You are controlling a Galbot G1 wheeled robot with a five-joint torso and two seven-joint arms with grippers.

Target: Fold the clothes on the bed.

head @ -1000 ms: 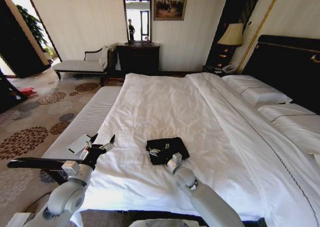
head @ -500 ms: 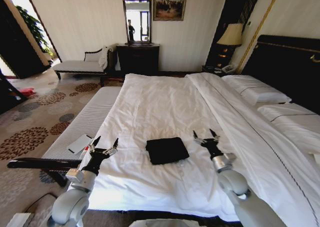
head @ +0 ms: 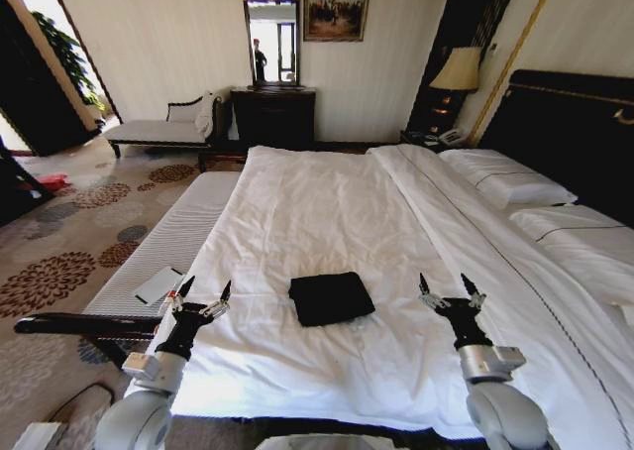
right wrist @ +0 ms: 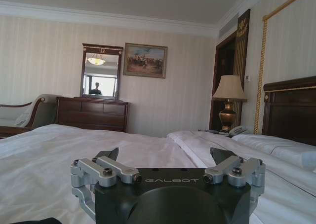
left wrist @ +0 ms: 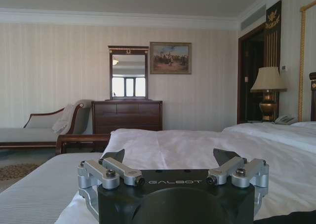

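Both grippers hover low over the near end of the bed (head: 327, 202), fingers spread wide and holding nothing. From the head camera the left gripper (head: 202, 297) sits at about 9 o'clock from the clothes (head: 330, 297), over the edge of the white duvet, and the right gripper (head: 452, 292) sits at about 3 o'clock from them, well apart from the fabric. Neither one touches the T-shirt.

The clothes lie as a compact black rectangle — folded, flat on the duvet — between the two grippers and near the foot of the bed. No lettering shows on the upper face.

At 12 o'clock beyond the bed stands a dark dresser (head: 273, 116) with a mirror (head: 271, 34) above it and a framed painting (head: 337, 6) just beside that. A chaise (head: 163, 128) stands at 10 o'clock, a lamp (head: 458, 70) at 1 o'clock, and white pillows (head: 507, 184) rest against the dark headboard (head: 575, 133) at 2 o'clock.

In the left wrist view the left gripper's (left wrist: 173, 167) fingers stand parted over the duvet; in the right wrist view the right gripper's (right wrist: 167, 164) fingers do the same — a dark corner of the clothes (right wrist: 34, 220) shows at the frame's edge.
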